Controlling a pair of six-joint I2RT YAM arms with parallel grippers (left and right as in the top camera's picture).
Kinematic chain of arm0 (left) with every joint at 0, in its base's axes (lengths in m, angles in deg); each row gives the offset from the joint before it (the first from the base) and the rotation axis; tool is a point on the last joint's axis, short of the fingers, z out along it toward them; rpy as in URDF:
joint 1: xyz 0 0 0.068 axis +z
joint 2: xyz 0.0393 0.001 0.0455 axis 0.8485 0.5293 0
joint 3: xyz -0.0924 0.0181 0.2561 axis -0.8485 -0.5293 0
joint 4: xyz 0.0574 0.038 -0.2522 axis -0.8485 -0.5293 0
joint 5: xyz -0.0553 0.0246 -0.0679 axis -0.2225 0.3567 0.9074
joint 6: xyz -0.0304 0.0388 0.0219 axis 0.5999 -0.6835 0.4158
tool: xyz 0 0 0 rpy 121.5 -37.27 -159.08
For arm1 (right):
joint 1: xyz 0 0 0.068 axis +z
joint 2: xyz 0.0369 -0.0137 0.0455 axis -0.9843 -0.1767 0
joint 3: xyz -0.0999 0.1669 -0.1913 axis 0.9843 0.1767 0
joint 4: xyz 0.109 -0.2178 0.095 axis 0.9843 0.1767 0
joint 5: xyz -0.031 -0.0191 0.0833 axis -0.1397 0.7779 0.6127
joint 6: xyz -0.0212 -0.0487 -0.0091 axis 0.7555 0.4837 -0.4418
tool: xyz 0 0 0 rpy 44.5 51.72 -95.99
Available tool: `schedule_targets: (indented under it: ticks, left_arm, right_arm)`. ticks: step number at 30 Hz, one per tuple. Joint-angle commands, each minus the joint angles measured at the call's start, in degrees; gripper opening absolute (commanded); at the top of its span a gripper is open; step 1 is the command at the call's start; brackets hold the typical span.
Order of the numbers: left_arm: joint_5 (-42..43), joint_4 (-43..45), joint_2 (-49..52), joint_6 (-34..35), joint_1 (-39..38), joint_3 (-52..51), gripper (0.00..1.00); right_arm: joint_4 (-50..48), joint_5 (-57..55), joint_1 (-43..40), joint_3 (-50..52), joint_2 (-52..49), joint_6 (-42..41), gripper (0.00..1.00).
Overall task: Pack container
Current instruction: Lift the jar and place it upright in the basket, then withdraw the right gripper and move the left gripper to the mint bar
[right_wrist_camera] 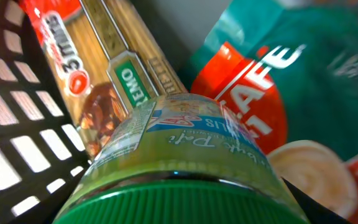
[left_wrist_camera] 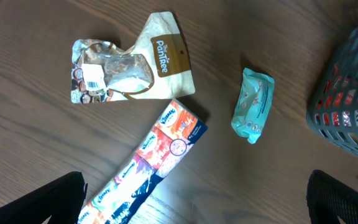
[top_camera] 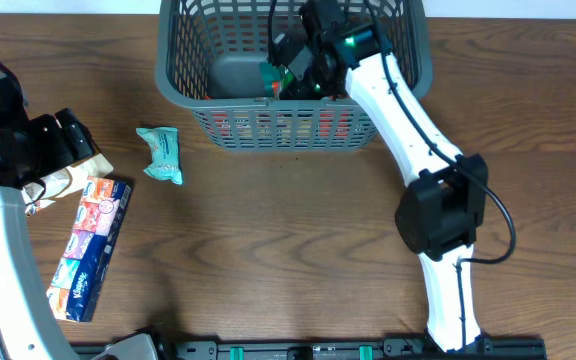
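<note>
I'm in the placing step. My right gripper (top_camera: 303,65) is down inside the container (top_camera: 258,130), which sits at the middle of the counter's far edge. From the wrist view I judge the jaws part-open and clamped on a green-lidded jar (right_wrist_camera: 185,162), though the fingers themselves are out of frame. The jar hangs tilted just above a pasta packet (right_wrist_camera: 114,68) and a teal coffee packet (right_wrist_camera: 278,68) on the basket floor.

Next I'd lower the jar onto a flat spot, release, and lift straight up clear of the rim.

My left gripper (left_wrist_camera: 197,205) hovers over the counter's left end, jaws fully spread and holding nothing. Below it lie a Pantree pouch (left_wrist_camera: 129,65), a tissue multipack (left_wrist_camera: 148,165) and a teal wipes packet (left_wrist_camera: 252,104), all unpacked.
</note>
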State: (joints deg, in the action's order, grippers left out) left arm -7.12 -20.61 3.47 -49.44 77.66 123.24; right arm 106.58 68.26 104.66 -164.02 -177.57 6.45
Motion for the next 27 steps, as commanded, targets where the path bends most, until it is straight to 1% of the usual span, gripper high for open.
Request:
schedule_targets:
  ticks: [1,2,3,5,7,10,13,16,20,24,27]
  left_arm:
    - [0.22,-0.07,-0.42,-0.94,0.17,-0.22,0.99]
    - [0.22,-0.07,-0.42,-0.96,0.17,-0.22,0.99]
    - [0.22,-0.07,-0.42,-0.96,0.17,-0.22,0.99]
    - [0.22,-0.13,-0.42,-0.96,0.17,-0.22,0.99]
    - [0.22,-0.15,-0.42,-0.96,0.17,-0.22,0.98]
    - [0.22,-0.13,-0.42,-0.96,0.17,-0.22,0.99]
    - [0.22,-0.15,-0.42,-0.98,0.17,-0.22,0.99]
    - [0.22,-0.13,-0.42,-0.98,0.17,-0.22,0.99]
    - [0.22,-0.15,-0.42,-1.01,0.17,-0.22,0.99]
    - [0.22,-0.15,-0.42,-2.71,-0.44,-0.22,0.98]
    - [0.2,-0.09,-0.42,-4.35,-2.21,-0.22,0.99]
  right_arm:
    - [-0.09,1.36,0.37,-1.77,1.31,-0.2,0.77]
    - [-0.11,1.33,0.37,-1.79,1.64,-0.17,0.88]
    - [-0.13,1.33,0.35,-1.86,2.21,-0.17,0.93]
    - [-0.15,1.62,0.15,-2.23,3.56,-0.2,0.99]
    - [-0.13,2.19,-0.35,-3.85,5.29,-1.6,0.99]
    - [-0.76,1.33,-2.12,-9.16,8.5,-7.37,0.99]
    - [-0.81,-3.67,-5.92,-16.59,11.76,-17.92,0.99]
    - [1.25,-9.4,-12.11,-21.86,14.86,-28.76,0.99]
    - [8.94,-14.34,-22.36,-22.93,18.27,-38.36,0.99]
    - [22.36,-21.66,-33.33,-22.64,18.38,-48.28,0.99]
    - [29.14,-20.39,-39.74,-20.74,17.09,-52.19,0.99]
